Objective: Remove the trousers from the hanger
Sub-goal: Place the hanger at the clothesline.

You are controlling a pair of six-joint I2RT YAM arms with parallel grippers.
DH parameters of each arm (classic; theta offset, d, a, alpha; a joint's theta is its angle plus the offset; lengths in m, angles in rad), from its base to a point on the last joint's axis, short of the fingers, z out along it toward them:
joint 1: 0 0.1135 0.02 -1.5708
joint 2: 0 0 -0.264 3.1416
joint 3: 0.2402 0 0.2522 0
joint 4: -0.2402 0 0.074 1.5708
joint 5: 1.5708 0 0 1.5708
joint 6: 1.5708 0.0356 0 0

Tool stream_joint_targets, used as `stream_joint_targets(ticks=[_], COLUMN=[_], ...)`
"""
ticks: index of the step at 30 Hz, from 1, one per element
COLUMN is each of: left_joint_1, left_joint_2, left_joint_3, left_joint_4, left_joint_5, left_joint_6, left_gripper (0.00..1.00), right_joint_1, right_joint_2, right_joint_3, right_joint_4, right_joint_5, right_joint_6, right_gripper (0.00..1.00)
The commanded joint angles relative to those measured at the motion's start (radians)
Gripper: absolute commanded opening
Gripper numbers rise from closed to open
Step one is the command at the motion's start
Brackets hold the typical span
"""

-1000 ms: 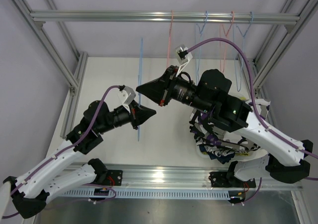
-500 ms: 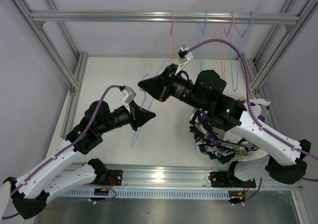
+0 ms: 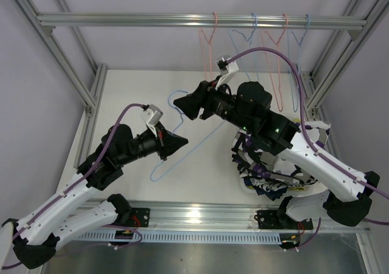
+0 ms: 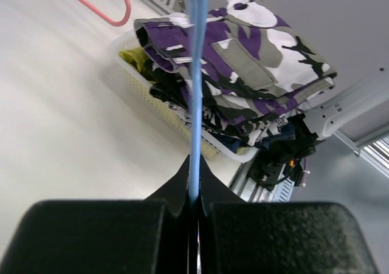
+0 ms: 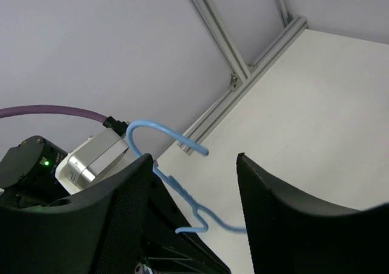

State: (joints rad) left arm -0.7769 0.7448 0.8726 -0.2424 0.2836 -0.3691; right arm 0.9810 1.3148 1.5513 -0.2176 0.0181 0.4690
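Observation:
A bare light-blue hanger (image 3: 174,94) hangs tilted over the table, with no trousers on it. My left gripper (image 3: 182,141) is shut on its wire (image 4: 196,73), which runs straight up from between the jaws (image 4: 194,164). My right gripper (image 3: 181,106) stands open just right of the hook. In the right wrist view the hook (image 5: 152,128) lies between the spread fingers (image 5: 194,157) without touching them. The trousers (image 4: 255,73), camouflage ones on top of darker and yellow-green ones, are piled in a white basket (image 4: 164,113). In the top view the pile (image 3: 267,186) sits under my right arm.
Several empty pink and blue hangers (image 3: 279,37) hang from the top rail (image 3: 121,20) at the back right. One pink hanger (image 4: 103,10) shows above the table in the left wrist view. Frame posts stand on both sides.
My right gripper has opened, let go of the blue hanger near its hook and drawn back slightly. The hanger, still held by the left gripper, has swung from edge-on to slanted.

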Motion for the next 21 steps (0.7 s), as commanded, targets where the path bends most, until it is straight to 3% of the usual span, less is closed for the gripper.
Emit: stream_joint_targets(ticks=[1, 8, 21], left_joint_1=[-0.004, -0.004, -0.004], left_joint_2=[-0.024, -0.053, -0.150], left_joint_3=[0.031, 0.037, 0.098], left_joint_4=[-0.040, -0.169, -0.374], left_joint_5=[-0.081, -0.216, -0.333], left_joint_6=[-0.028, -0.007, -0.060], left_gripper=[0.01, 0.01, 0.01], right_joint_1=[-0.015, -0.024, -0.044], right_joint_2=[-0.020, -0.066, -0.219], right_joint_3=[0.004, 0.007, -0.100], right_joint_4=[-0.011, -0.049, -0.131], right_joint_5=[-0.035, -0.034, 0.031], right_joint_6=[-0.016, -0.070, -0.110], right_gripper=[0.62, 0.78, 0.83])
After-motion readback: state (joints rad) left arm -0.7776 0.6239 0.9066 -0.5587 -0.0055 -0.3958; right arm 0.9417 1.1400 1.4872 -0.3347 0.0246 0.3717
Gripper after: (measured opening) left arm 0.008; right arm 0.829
